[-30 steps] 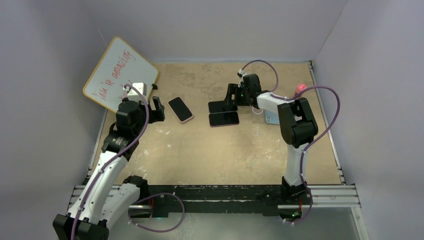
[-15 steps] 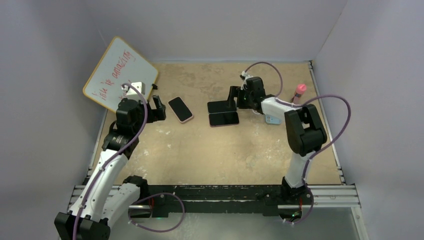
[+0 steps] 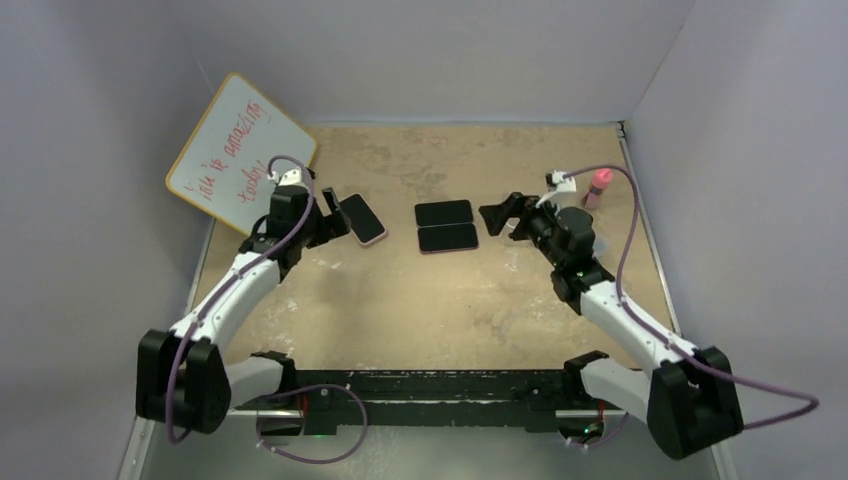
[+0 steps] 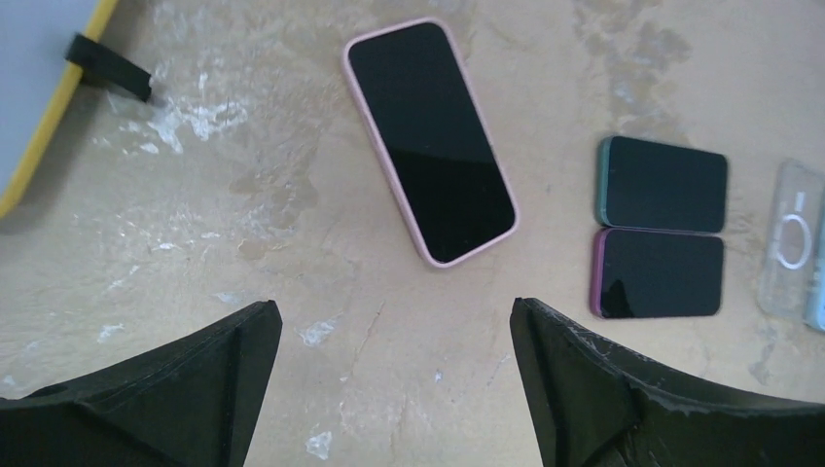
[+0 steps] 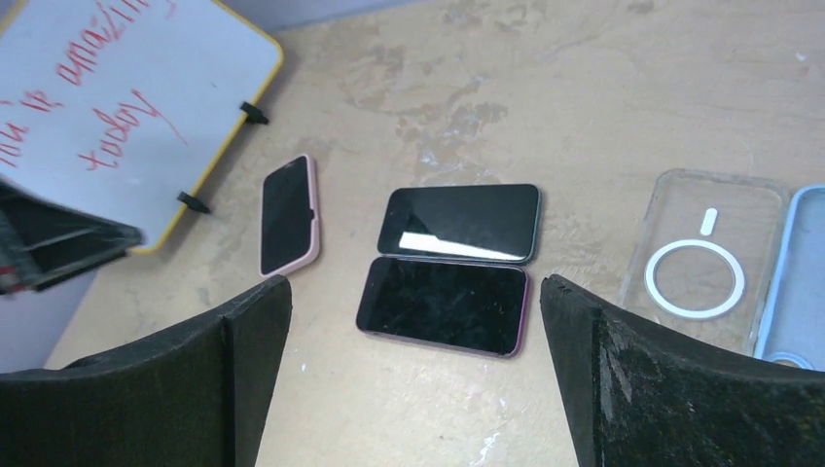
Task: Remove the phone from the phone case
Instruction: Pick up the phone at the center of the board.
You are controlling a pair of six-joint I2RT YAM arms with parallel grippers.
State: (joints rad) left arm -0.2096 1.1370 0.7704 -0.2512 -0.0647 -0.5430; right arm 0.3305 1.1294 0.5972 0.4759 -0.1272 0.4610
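Note:
A phone in a pink case (image 3: 361, 219) (image 4: 431, 141) (image 5: 289, 214) lies screen up at the left of the table. My left gripper (image 3: 327, 214) (image 4: 396, 326) hovers just to its left, open and empty. Two more phones lie side by side in the middle, one green-edged (image 4: 663, 183) (image 5: 462, 222) (image 3: 445, 212) and one purple-edged (image 4: 660, 273) (image 5: 443, 305) (image 3: 447, 237). Right of them my right gripper (image 3: 497, 217) (image 5: 416, 292) hangs open, holding nothing.
A clear case (image 5: 705, 258) (image 4: 793, 238) and a light blue case (image 5: 796, 282) lie empty right of the two phones. A yellow-framed whiteboard (image 3: 240, 150) (image 5: 107, 107) leans at the back left. A pink bottle (image 3: 599, 185) stands at the back right.
The right arm pulled back from over the two phones toward the right and near side. The left gripper moved right, closer to the pink-cased phone. Both grippers opened wider.

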